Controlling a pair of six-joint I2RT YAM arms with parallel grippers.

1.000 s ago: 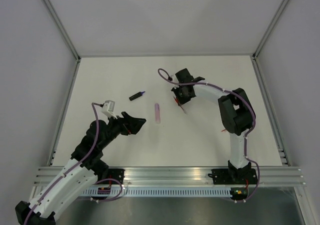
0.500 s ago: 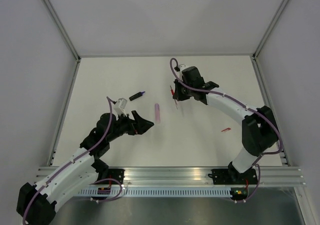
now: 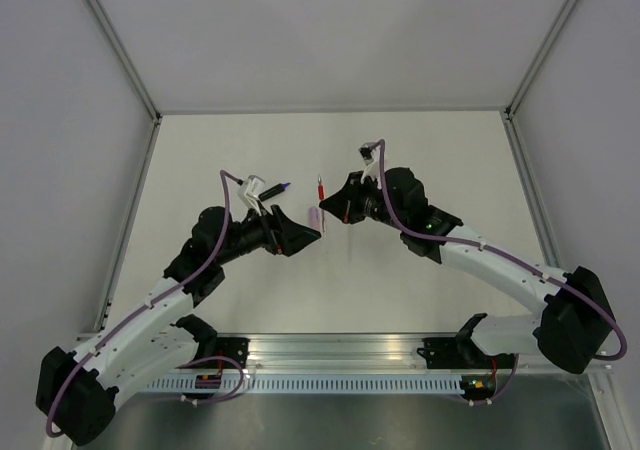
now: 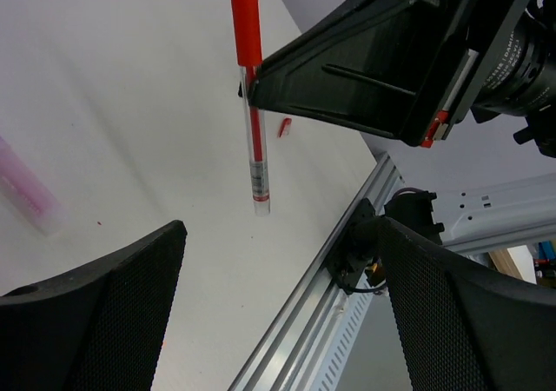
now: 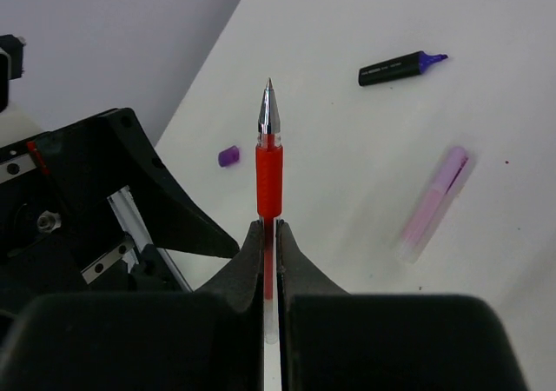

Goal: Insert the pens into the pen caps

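My right gripper point(image 5: 269, 230) is shut on the thin red pen point(image 5: 269, 178), whose bare metal tip points away from the wrist. In the top view the red pen point(image 3: 320, 186) hangs over the table's middle, with the right gripper point(image 3: 332, 202) just beside the left gripper point(image 3: 305, 232). The left gripper point(image 4: 278, 321) is open and holds nothing; the red pen point(image 4: 252, 104) hangs ahead of its jaws. The pale pink pen point(image 5: 434, 202) and the dark purple pen point(image 5: 395, 68) lie on the table. A purple cap point(image 5: 228, 155) and a red cap point(image 4: 283, 128) lie loose.
The white table point(image 3: 230, 150) is walled on the left, right and back. An aluminium rail point(image 3: 340, 350) with both arm bases runs along the near edge. The two arms nearly meet over the middle, above the pink pen point(image 3: 313, 215).
The right arm has stretched left and up with the red pen in its grip. The left arm has moved right and up toward it, jaws still open.
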